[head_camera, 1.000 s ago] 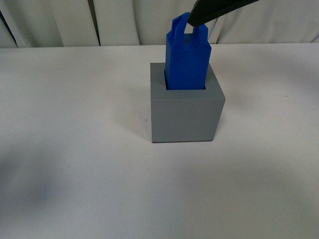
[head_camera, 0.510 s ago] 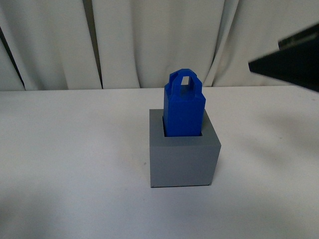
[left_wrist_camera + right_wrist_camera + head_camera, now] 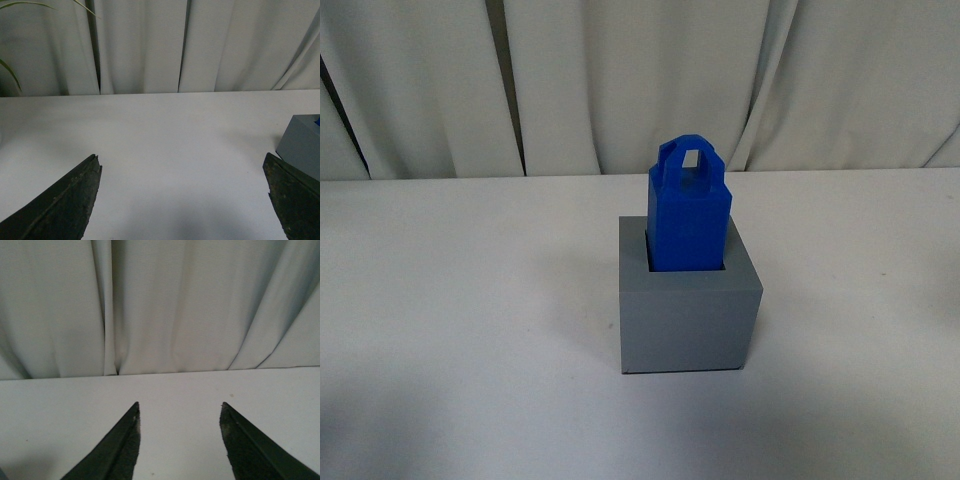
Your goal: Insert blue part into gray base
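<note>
The blue part (image 3: pixel 688 212) stands upright in the square recess of the gray base (image 3: pixel 688 322) at the middle of the white table in the front view, its loop handle on top. Neither arm shows in the front view. My left gripper (image 3: pixel 182 162) is open and empty over bare table; a corner of the gray base (image 3: pixel 301 144) with a sliver of blue shows beside one finger. My right gripper (image 3: pixel 180 405) is open and empty, facing the curtain; only a small corner of the base shows at the edge of its view, and the part is out of it.
A white curtain (image 3: pixel 620 80) hangs along the table's far edge. A few green plant leaves (image 3: pixel 10 75) show at the edge of the left wrist view. White tabletop (image 3: pixel 470 300) lies all round the base.
The dark right gripper, which was over the blue part's handle a second ago, has drawn away to the right and left the front view. The blue part stays in the base.
</note>
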Controlling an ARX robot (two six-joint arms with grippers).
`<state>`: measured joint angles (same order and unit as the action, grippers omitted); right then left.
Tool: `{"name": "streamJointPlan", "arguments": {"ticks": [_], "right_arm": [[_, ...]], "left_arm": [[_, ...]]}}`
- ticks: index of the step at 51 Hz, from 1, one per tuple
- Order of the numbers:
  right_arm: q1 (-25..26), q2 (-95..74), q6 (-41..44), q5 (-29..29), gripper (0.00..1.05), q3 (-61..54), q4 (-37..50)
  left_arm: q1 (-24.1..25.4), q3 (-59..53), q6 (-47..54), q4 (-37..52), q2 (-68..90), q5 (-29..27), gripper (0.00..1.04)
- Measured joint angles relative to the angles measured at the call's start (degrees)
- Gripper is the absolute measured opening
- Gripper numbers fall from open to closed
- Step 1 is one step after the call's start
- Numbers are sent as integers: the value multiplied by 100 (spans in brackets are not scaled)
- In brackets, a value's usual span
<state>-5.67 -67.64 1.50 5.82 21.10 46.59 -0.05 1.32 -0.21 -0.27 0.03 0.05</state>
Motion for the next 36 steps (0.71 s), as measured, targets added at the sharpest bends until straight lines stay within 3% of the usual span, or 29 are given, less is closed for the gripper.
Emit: {"name": "streamJointPlan", "arguments": {"ticks": [3,11,20,36], "right_arm": [[48,197,-39,-77,22,-291,11],[133,629,-48,-175,1,-715,11],[555,1322,-79,-535,2,-1215,-173],[555,2726,-79,-586,2,-1799,-984]], "left_arm": [[0,0,0,0,0,-4,99],[0,0,-2,0,0,-7,99],[0,0,0,0,0,-7,99],[0,0,0,0,0,-4,99]]}}
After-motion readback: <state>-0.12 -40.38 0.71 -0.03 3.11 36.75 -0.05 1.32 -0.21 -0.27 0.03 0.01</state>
